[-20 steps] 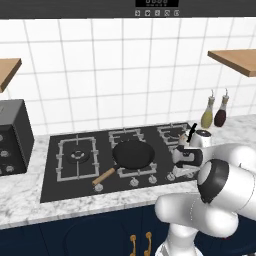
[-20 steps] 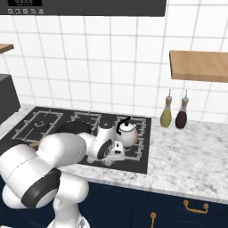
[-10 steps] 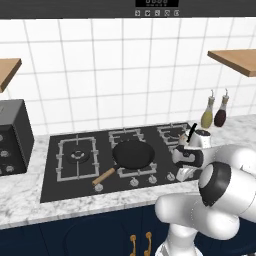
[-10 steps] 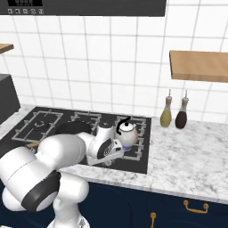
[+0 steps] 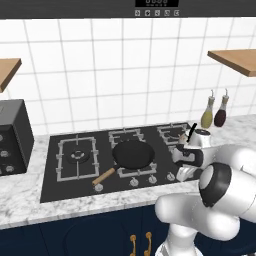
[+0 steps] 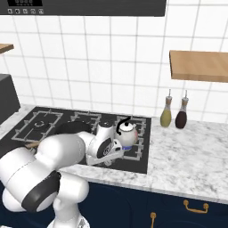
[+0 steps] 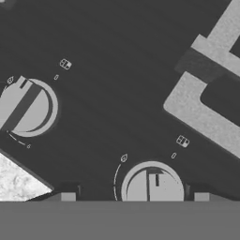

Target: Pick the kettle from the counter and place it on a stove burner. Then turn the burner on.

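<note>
The kettle (image 6: 126, 129) sat on the stove burner (image 5: 176, 134) at the cooktop's right end, beyond the knob row from the hand. The gripper (image 7: 135, 197) hung low over the black glass with a round knob (image 7: 152, 183) directly between its tips, the knob's ridge pointing toward the burner's grate. The arm was folded forward and down, wrist bent toward the knobs; the tips stood apart, apparently clear of the knob's sides, though the close view made contact hard to judge.

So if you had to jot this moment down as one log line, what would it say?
kettle: on right front stove burner | fingers: open, straddling knob | burner: flame visible | pan: centre burner
</note>
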{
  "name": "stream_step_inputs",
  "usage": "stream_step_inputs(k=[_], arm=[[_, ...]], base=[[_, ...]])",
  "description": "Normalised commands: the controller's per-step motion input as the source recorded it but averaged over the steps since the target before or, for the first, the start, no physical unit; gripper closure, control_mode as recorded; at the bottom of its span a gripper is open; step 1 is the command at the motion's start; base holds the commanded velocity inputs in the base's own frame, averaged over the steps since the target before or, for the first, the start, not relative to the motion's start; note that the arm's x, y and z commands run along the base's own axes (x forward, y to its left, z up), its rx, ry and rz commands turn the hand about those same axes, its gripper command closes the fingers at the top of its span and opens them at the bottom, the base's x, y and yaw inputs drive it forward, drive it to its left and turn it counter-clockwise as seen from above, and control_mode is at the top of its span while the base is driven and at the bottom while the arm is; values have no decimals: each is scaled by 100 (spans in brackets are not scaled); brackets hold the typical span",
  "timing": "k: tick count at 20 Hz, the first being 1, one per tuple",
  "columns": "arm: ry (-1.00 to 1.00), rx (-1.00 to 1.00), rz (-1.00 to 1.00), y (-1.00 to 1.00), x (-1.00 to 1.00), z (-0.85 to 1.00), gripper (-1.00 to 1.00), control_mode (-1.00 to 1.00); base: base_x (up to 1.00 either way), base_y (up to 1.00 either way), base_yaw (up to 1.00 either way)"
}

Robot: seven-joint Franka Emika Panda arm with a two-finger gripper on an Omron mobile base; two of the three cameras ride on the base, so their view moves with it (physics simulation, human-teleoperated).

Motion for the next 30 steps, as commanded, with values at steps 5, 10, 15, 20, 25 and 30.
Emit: stream_step_inputs(k=[5,10,15,20,25,30], arm=[[-13,0,0,0,0,88,-100,-100],[-33,-1,0,0,1,93,-100,-100],[-6,0,0,0,0,19,-100,-100],[-39,0,-12,-1,0,100,-100,-100],[-40,0,-16,-14,0,100,-100,-100],[-3,0,-4,0,17,9,-100,-100]], base=[[0,0,0],[0,0,0],[0,0,0],[0,0,0],[0,0,0],[0,0,0]])
